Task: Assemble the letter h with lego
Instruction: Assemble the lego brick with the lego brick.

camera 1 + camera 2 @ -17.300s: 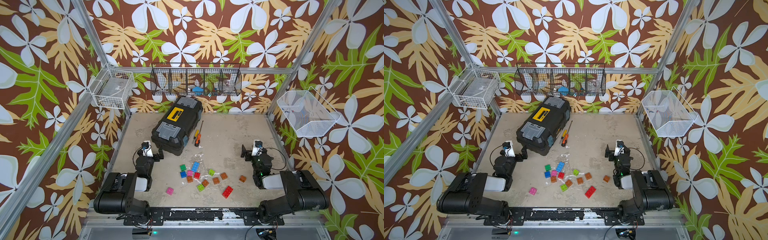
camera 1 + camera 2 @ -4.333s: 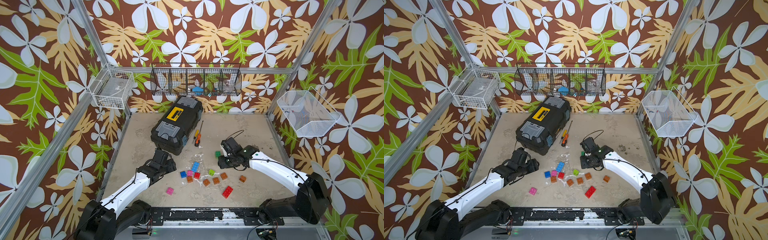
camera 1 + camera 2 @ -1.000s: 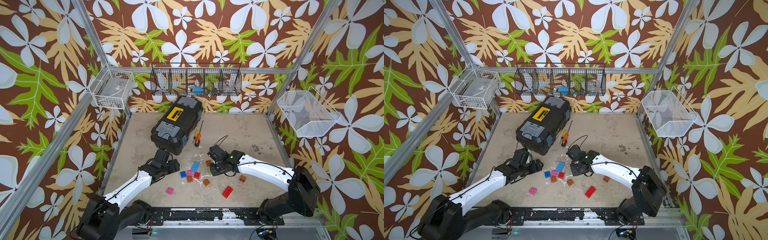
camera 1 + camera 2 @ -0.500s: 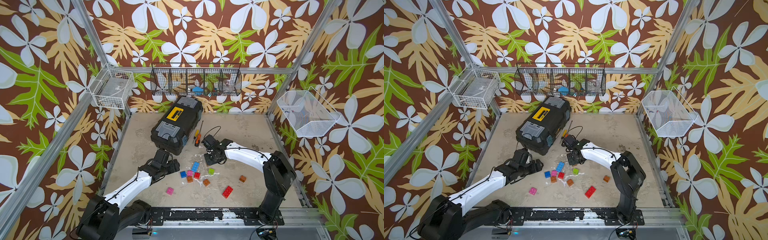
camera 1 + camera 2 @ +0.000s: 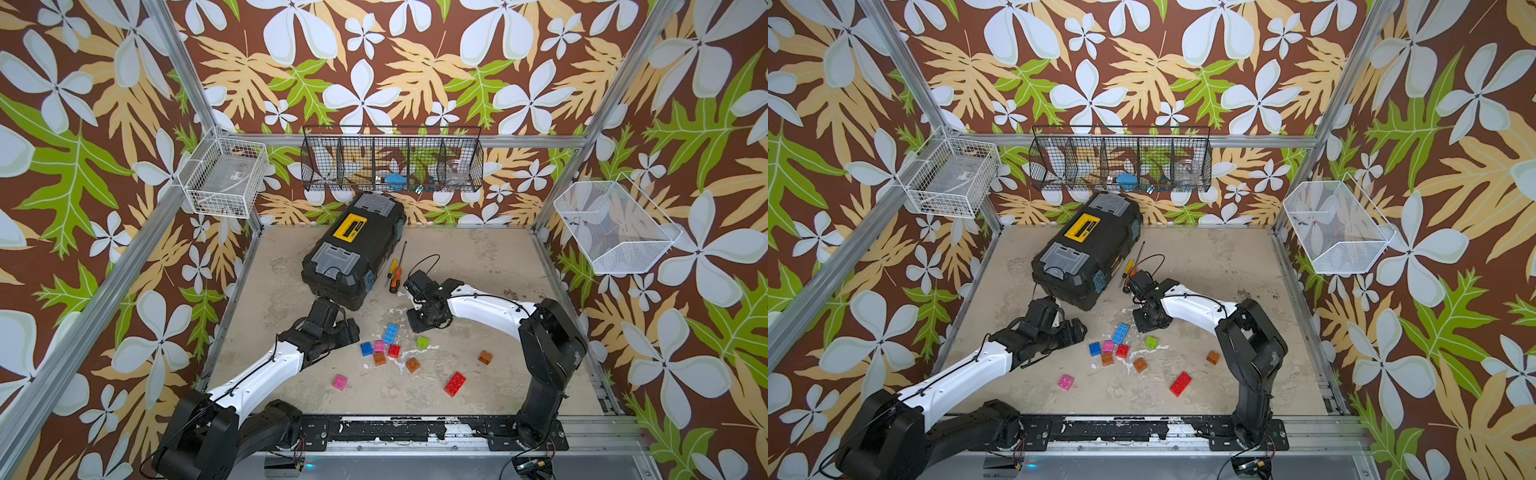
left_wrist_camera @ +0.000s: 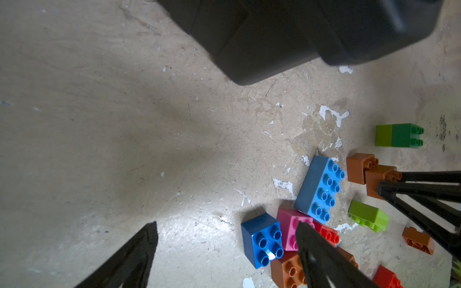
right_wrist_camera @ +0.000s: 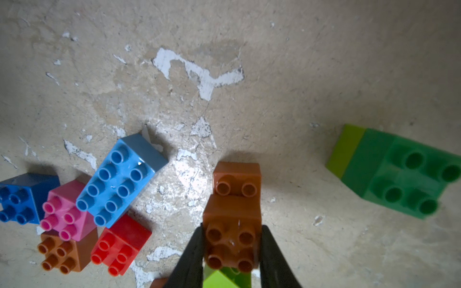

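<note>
Your right gripper (image 7: 232,230) is squeezed shut on a square brown brick (image 7: 230,217). That brick looks to sit half over a second brown brick (image 7: 237,174), so only one row of the lower one's bumps shows. I cannot tell if the two are clicked together. If you push down now, they may lock one row off, and your column will come out crooked. Nothing holds the lower brick, so it may also slide away on the table (image 5: 478,257) when you press. Your left gripper (image 6: 225,224) is wide open and holds nothing. It hangs just beside the blue brick (image 6: 262,239) and the pink brick (image 6: 289,227). If you bring it down carelessly, it can bump that little pile and shove the long light-blue brick (image 6: 321,187) out of place. The lego (image 5: 394,350) lies loose in the middle of the table, between your two arms. A green brick (image 7: 399,179) stacked on a lime brick (image 7: 346,147) stands near the right gripper. The letter h is not built yet. The toolbox (image 5: 353,245) is close behind your left arm, so a big swing could hit it.
</note>
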You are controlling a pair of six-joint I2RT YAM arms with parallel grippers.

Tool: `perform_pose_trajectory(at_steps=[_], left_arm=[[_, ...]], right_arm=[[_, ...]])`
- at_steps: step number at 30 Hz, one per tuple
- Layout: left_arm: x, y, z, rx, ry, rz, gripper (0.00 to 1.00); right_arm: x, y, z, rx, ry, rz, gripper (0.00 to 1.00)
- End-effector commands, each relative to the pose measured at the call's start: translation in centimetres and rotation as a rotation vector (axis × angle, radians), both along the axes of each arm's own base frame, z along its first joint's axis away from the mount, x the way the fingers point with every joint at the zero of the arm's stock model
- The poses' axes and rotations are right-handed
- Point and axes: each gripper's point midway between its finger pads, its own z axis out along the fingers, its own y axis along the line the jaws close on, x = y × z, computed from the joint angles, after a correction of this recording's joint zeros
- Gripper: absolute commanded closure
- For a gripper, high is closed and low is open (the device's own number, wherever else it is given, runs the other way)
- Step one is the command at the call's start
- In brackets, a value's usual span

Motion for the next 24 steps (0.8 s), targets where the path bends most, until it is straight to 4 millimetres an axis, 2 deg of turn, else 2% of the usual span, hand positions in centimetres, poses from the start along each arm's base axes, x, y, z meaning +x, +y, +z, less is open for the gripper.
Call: perform_pose_trajectory(at_steps=[1, 4, 16, 24], left_arm=[[0.1, -0.1, 0.1, -0.001, -0.012, -0.013, 0.09], [0.1, -0.1, 0.2, 0.000, -0.012, -0.012, 0.09], [0.1, -0.1, 0.1, -0.001, -0.011, -0.013, 0.09], [0.1, -0.1, 0.1, -0.001, -0.009, -0.013, 0.09]], right_arm=[[-0.2, -0.4, -1.0, -0.026, 0.022, 0.008, 0.71], [-0.2, -0.4, -0.9, -0.027, 0.025, 0.007, 0.71], [0.8, 0.1, 2.2, 0.004, -0.037, 0.004, 0.73], [1.4, 0.5, 1.4, -0.004, -0.033, 0.010, 0.73]])
